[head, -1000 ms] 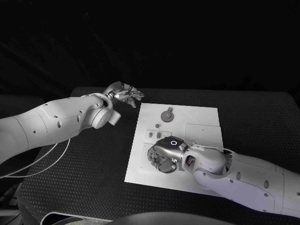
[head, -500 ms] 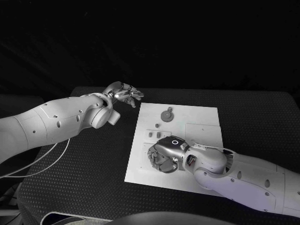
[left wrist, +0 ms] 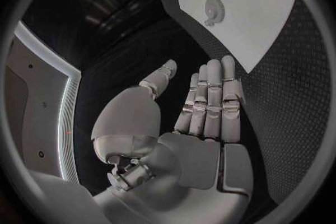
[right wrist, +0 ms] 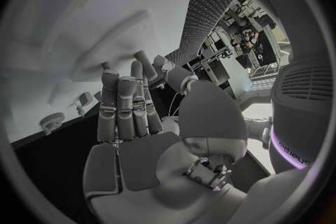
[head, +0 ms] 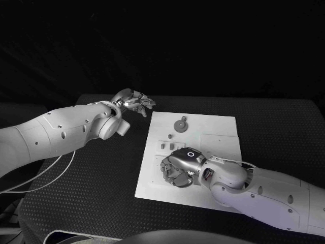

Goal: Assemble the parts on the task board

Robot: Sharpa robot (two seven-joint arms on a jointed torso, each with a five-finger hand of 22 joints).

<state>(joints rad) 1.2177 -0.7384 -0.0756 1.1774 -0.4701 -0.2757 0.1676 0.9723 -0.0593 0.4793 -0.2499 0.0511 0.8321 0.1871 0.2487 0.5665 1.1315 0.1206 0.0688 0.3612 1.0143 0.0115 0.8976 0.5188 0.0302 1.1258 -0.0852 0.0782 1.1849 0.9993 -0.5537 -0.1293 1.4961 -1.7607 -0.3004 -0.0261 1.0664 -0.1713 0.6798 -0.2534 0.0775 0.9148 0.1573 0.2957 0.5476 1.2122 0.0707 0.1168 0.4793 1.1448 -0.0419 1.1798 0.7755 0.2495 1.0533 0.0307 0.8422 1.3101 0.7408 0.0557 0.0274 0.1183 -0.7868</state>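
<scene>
Nearest the robot, the right robot hand was held palm-down over the near left part of the board, which rested on the black bench. Compared with one second before, its fingers had opened slightly and the hand had shifted slightly towards the board's left edge. Whether a part was held beneath the fingertips could not be told; nothing showed in the palm in the right wrist view. This change suggested a release beginning, and the assembly was judged to be at an early stage.

Just beyond that hand's fingertips, two small parts lay loose on the board. Farther from it lay a round toothed part, apart from both hands.

Farthest off, the left robot hand hovered above the bench just outside the board's far left corner. Its fingers were apart from the thumb, it held nothing, and it had stayed in place.
</scene>
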